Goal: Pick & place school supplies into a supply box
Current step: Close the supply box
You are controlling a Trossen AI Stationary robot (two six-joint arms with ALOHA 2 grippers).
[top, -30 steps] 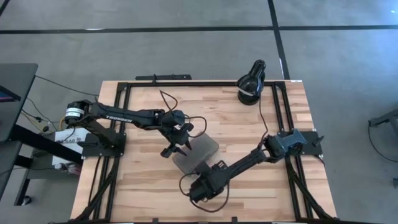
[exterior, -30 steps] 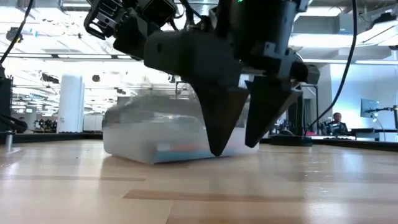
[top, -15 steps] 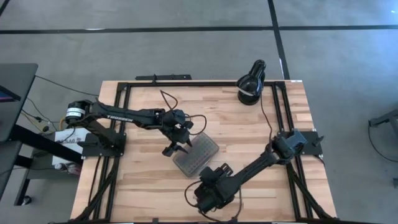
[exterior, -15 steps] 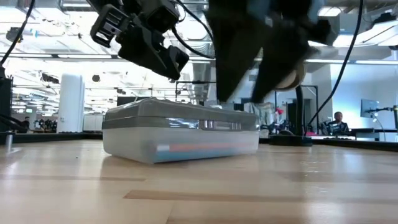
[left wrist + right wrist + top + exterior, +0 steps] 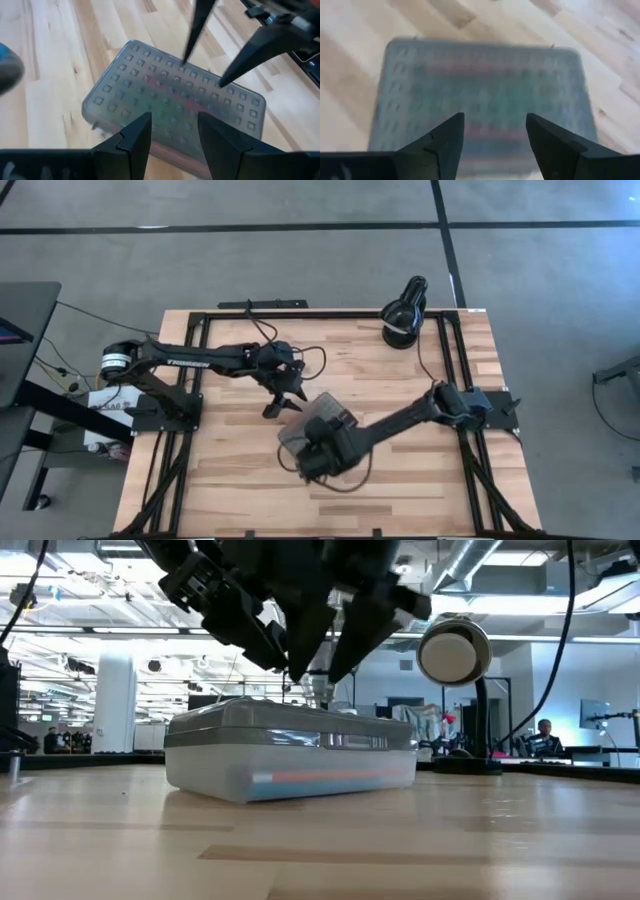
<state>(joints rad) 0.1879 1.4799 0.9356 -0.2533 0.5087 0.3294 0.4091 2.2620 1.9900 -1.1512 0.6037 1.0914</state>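
Supply box (image 5: 290, 752) lies flat on the wooden desk (image 5: 240, 480), about mid-desk, lid (image 5: 175, 95) closed. Lid is grey with a grid of raised dots; the walls are clear plastic. Through the front wall in the low view, a pale orange-red streak and a short blue one are visible; through the lid, faint pink and green smears. Individual supplies (image 5: 320, 778) inside cannot be told apart.

Right gripper (image 5: 492, 132): directly above the box, fingers pointing down at the lid, spread moderately wide, nothing between them. In the high view the right arm reaches in from the desk's right edge and covers the near end of the box. Not touching the lid, as far as the low view shows.

Left gripper (image 5: 172, 130): just beside the box on its far-left side, raised off the desk, fingers apart at a narrower gap, holding nothing.

Black desk lamp (image 5: 403, 312) stands at the far right corner, well apart from the box.
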